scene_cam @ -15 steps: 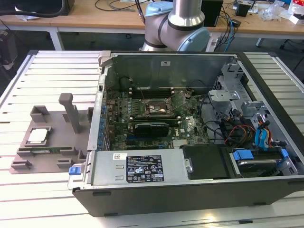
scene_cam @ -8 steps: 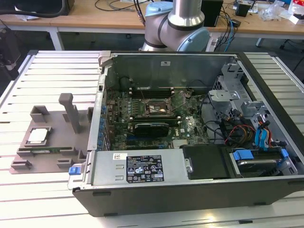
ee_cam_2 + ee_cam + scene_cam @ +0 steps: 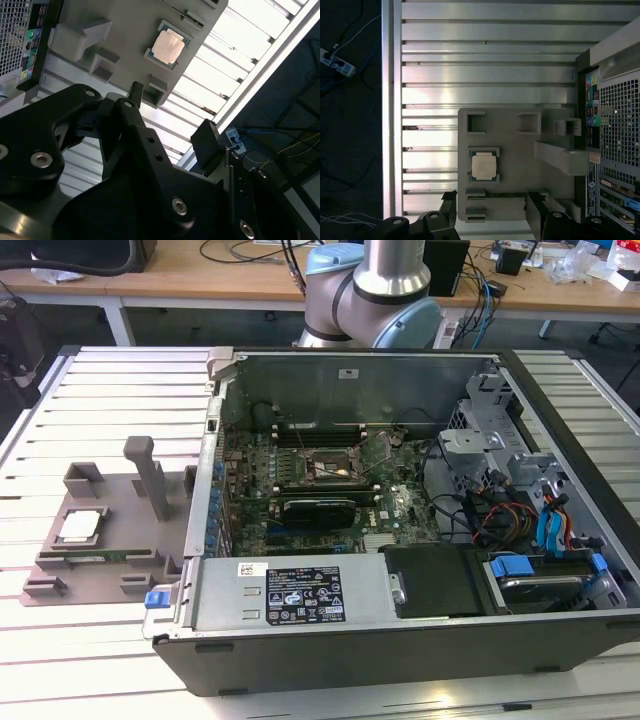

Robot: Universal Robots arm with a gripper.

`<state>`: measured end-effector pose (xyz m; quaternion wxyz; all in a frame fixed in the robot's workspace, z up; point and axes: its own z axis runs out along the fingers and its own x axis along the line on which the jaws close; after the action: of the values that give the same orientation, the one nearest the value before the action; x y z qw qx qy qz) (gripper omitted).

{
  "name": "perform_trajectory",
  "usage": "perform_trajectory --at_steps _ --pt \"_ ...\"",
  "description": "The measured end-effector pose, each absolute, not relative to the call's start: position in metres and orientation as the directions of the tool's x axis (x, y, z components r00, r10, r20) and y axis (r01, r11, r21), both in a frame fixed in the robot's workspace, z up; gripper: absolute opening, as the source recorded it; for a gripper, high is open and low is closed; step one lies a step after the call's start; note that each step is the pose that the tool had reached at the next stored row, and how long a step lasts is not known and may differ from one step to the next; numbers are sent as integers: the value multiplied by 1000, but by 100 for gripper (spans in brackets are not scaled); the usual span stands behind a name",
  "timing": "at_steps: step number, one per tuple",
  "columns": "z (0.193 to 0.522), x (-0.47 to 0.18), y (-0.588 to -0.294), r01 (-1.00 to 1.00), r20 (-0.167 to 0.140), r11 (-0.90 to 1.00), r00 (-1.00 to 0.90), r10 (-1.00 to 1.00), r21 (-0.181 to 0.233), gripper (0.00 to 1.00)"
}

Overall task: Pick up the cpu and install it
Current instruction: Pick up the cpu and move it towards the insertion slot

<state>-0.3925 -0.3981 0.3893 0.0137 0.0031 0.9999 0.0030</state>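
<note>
Grey plastic fixture [image 3: 120,505] sits at the exterior view's lower left, on the slatted metal table [image 3: 130,380]. You'll find the cpu [image 3: 80,527] lying flat in 1 shallow square pocket of it, metal top up. That pocket probably serves to keep the chip at a known spot and level with the table, with its edges free for a grasp from above.

In the first wrist view the gripper [image 3: 492,202] hangs over the near edge of the fixture. Its 2 fingers [image 3: 447,200] are spread wide and hold nothing. The cpu [image 3: 484,166] lies near them but apart, so the pick is not yet made. The second wrist view shows the cpu [image 3: 170,46] in its pocket, past the black gripper body.

Moving right in the exterior view, the computer case [image 3: 350,370] lies on its side with the panel off. The board faces up, which you can take as deliberate, since it leaves the socket [image 3: 335,468] at the frame's centre open to an approach from overhead. No chip shows in the socket, as far as you can tell. The long black card [image 3: 320,508] lies just below it in the frame. At the far right, the coloured cables [image 3: 520,520] are bundled by the drive bays, well apart from the socket.
</note>
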Motion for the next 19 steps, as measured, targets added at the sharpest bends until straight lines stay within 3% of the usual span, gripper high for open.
perform_trajectory --at_steps 19 --pt "378 -393 -398 6 -28 1000 -1000 6 6 66"
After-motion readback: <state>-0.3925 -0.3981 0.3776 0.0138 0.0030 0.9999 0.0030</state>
